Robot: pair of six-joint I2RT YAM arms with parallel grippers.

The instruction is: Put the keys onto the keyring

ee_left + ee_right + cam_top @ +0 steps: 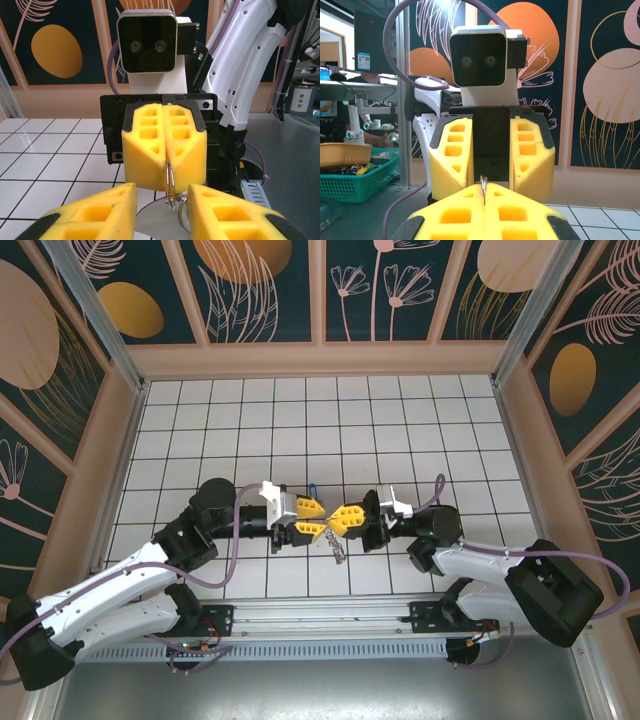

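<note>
1. I see the right gripper fully shut, pinching the ring right at its fingertips.
2. The ring stands edge-on to the left wrist cam and hangs down past the right fingertips.
3. On the right wrist cam, a thin metal sliver pokes up from the seam of the shut right gripper. That's the ring's edge.
4. The left gripper is partly open with a narrow gap, and I see nothing pinched in it.
5. The left fingers sit on either side of the ring's lower end, not touching it as far as I can tell.
6. A second wire loop sits low in the left gap, next to the left gripper's right-hand finger.
7. From the top cam, the left gripper and right gripper are tip to tip, nearly touching.
8. A small silvery chain-like bit is just below the right gripper's tips. I can't tell whether it is hanging or lying on the tiles.
9. A small blue bit lies just beyond the left gripper's wrist. It could be the key, but it's too small to call.
</note>
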